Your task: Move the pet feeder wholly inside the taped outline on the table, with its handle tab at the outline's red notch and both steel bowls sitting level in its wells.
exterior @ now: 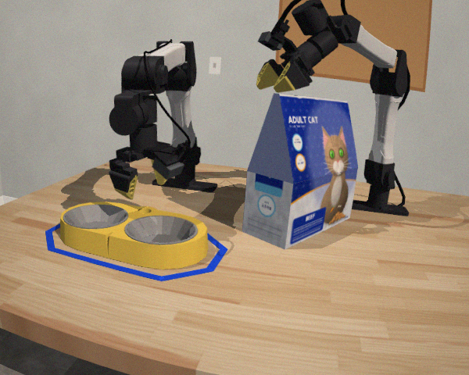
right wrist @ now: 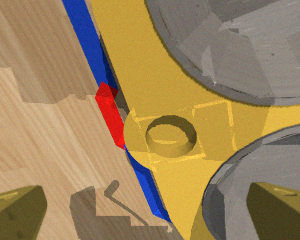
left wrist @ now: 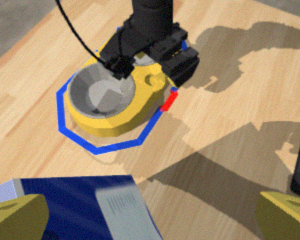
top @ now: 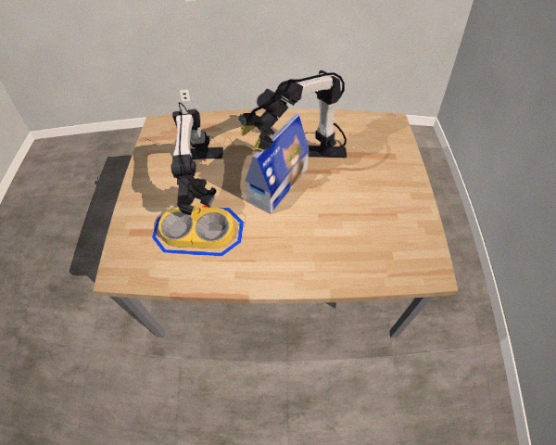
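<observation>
The yellow feeder stands flat within the blue outline, its back edge close against the tape. Its handle tab overlaps the tape at one end of the red notch, a little off its middle. Both steel bowls look level in the wells. My right gripper is open and empty above the tab side. My left gripper is open and empty, high behind the food box.
A tall blue cat-food box stands right of the feeder in the top and exterior views, between it and the left arm. The table's front edge lies in front of the feeder.
</observation>
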Available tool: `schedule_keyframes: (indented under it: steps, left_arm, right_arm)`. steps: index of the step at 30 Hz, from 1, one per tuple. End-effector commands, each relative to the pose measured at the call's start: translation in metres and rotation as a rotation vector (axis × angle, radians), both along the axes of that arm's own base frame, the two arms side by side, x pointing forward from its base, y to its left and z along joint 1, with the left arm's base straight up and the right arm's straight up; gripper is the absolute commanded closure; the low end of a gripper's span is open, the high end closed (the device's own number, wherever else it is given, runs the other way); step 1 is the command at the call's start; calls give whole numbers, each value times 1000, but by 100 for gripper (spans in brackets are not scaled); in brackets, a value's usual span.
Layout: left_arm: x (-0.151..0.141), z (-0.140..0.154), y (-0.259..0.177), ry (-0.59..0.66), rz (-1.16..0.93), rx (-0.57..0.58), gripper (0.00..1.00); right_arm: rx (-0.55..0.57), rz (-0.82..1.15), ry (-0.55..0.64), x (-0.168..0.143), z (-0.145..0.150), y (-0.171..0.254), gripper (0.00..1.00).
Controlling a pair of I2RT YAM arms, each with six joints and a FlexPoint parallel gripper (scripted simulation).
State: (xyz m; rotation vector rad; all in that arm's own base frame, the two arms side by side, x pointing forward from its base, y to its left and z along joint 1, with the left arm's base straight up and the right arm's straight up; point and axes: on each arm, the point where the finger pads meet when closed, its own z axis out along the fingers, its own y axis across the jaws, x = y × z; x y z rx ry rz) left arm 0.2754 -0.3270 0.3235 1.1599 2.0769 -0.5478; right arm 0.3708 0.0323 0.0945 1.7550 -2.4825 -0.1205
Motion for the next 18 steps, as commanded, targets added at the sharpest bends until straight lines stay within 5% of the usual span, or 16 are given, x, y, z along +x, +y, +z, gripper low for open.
schedule_keyframes:
  steps: [1,18]
  left_arm:
    - [-2,5,1,-11,-5,-11,0]
    - [-2,5,1,-11,-5,-11,0]
  right_arm:
    - [-6,-270,-195,10,26,1,0]
    - [152,-979,-463,-7,58,-1,0]
